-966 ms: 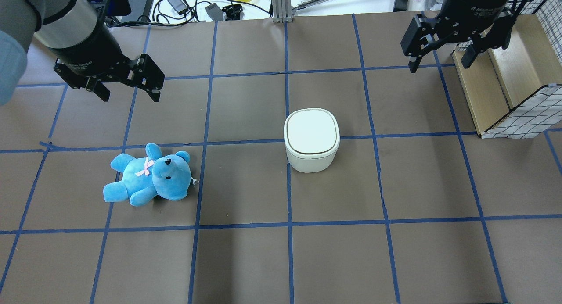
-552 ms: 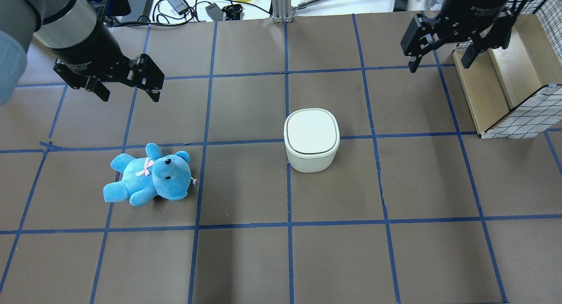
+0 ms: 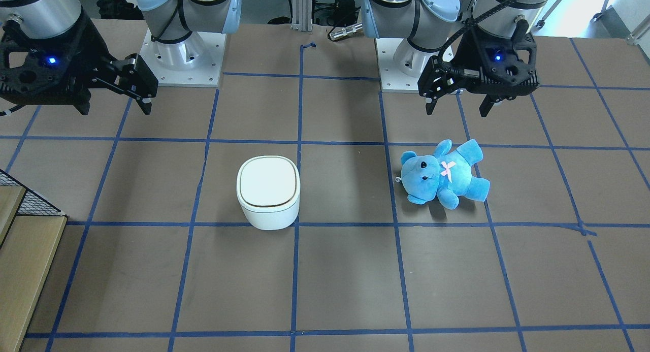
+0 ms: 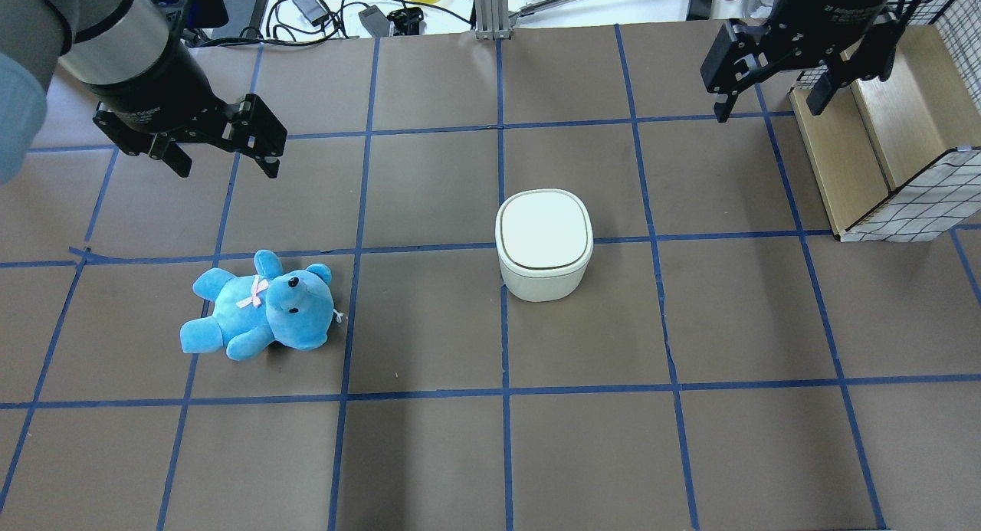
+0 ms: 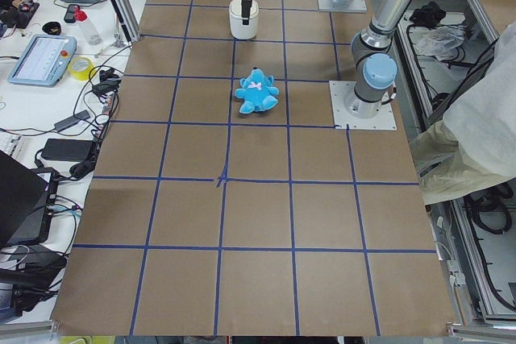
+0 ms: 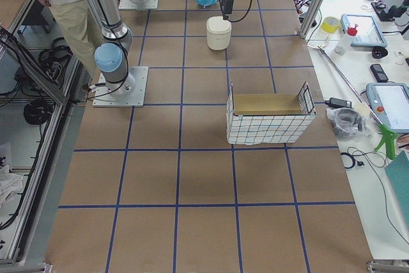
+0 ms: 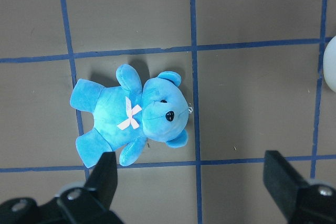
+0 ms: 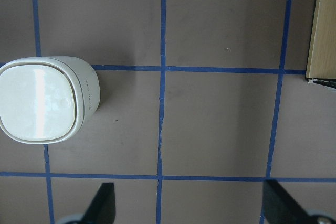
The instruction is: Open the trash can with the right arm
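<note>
The white trash can (image 4: 544, 244) stands near the table's middle with its lid shut flat; it also shows in the front view (image 3: 268, 189) and at the left of the right wrist view (image 8: 44, 100). My right gripper (image 4: 769, 111) is open and empty. It hangs high, behind and to the right of the can, beside the wire box, well apart from the can. It also shows in the front view (image 3: 116, 108). My left gripper (image 4: 228, 169) is open and empty, above the table behind the blue bear (image 4: 260, 305).
A wire-mesh box with wooden panels (image 4: 881, 148) stands at the right edge, close beside my right gripper. The blue bear lies at the left, also in the left wrist view (image 7: 131, 119). Cables and devices (image 4: 322, 10) lie beyond the far edge. A person (image 5: 476, 142) stands by the robot's base.
My right gripper has barely moved. The left gripper, the can and the bear have not moved.
</note>
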Controlling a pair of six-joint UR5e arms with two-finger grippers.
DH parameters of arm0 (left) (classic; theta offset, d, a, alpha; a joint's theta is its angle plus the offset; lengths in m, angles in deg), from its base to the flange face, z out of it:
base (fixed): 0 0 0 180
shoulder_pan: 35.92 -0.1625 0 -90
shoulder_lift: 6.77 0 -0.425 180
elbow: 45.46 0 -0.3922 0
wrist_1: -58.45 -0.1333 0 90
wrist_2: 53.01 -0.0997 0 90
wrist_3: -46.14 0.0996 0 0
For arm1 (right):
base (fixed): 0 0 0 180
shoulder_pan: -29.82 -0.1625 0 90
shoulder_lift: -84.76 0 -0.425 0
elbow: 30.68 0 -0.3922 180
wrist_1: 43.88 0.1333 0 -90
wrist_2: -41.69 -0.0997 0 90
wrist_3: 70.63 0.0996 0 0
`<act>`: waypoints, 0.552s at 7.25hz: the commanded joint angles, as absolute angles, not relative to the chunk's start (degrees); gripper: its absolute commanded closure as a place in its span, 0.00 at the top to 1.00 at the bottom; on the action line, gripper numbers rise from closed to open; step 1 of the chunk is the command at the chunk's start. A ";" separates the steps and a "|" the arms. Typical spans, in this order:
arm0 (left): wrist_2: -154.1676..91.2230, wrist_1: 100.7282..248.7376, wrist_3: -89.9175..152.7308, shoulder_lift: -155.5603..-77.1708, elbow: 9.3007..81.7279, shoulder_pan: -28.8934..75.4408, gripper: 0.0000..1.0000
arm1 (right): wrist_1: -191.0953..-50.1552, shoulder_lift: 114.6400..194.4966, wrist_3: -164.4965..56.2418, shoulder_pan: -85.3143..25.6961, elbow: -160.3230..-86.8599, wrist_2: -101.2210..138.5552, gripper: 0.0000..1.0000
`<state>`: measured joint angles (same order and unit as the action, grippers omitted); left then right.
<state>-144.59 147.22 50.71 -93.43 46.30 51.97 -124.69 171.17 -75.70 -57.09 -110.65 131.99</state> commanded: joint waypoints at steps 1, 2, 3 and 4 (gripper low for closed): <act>-144.59 147.22 50.71 -93.43 46.30 51.97 1.00 | -125.52 171.25 -74.76 -58.76 -110.84 131.25 1.00; -144.59 147.22 50.71 -93.43 46.30 51.97 1.00 | -130.05 171.16 -71.10 -62.60 -111.10 131.16 0.95; -144.59 147.22 50.71 -93.43 46.30 52.06 1.00 | -133.93 170.55 -62.37 -68.82 -111.63 131.34 0.94; -144.59 147.22 50.71 -93.43 46.30 51.97 1.00 | -135.27 169.67 -55.75 -73.66 -112.33 131.42 0.94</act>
